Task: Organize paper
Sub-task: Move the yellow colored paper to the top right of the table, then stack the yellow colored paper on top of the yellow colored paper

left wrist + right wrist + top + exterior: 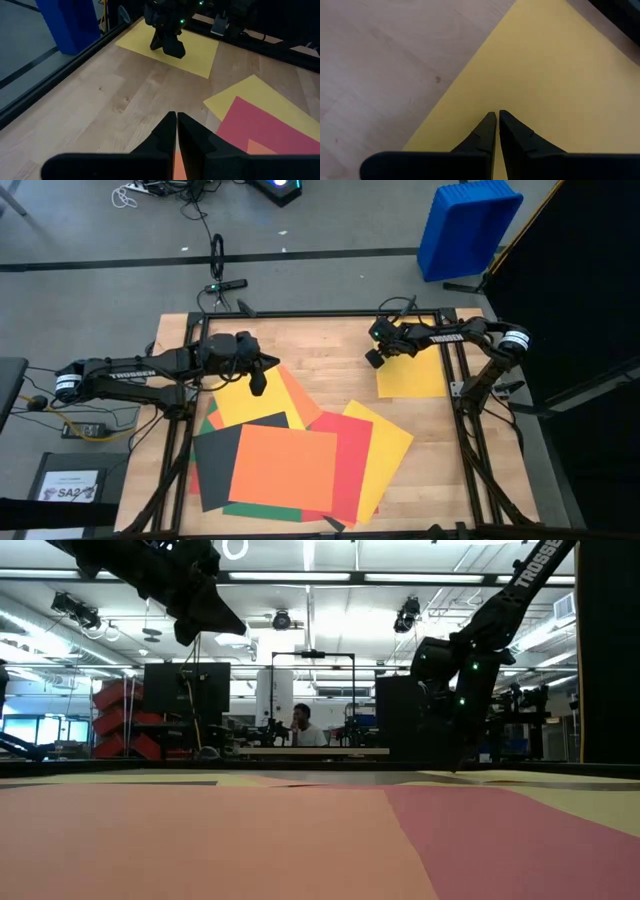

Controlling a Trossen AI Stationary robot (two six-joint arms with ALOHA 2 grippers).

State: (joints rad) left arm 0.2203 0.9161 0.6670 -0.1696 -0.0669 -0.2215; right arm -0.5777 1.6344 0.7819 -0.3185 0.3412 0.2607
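The paper lies in two places. A loose pile of overlapping sheets covers the table's near middle: orange (285, 468) on top, black (220, 455), red (345, 455), yellow (385, 445) and green (262, 512). One yellow sheet (412, 375) lies flat by itself at the far right. My left gripper (260, 387) is shut and hangs above the pile's far edge, touching nothing. In the left wrist view the left gripper (176, 116) points toward the single sheet. My right gripper (372, 360) is shut, with its tips down on that yellow sheet. My right gripper sets its shut fingertips (175, 50) on the single yellow sheet's top face, close to its left edge (520, 100). The fingers slant steeply down from the table's right side. The sheet lies flat on the wood.
Black frame rails (460, 395) run along the table's edges, close to the single yellow sheet. Bare wood (330, 355) lies between the pile and that sheet. A blue bin (468, 225) stands on the floor beyond the far right corner, and a white printed sheet (68, 485) lies left of the table.
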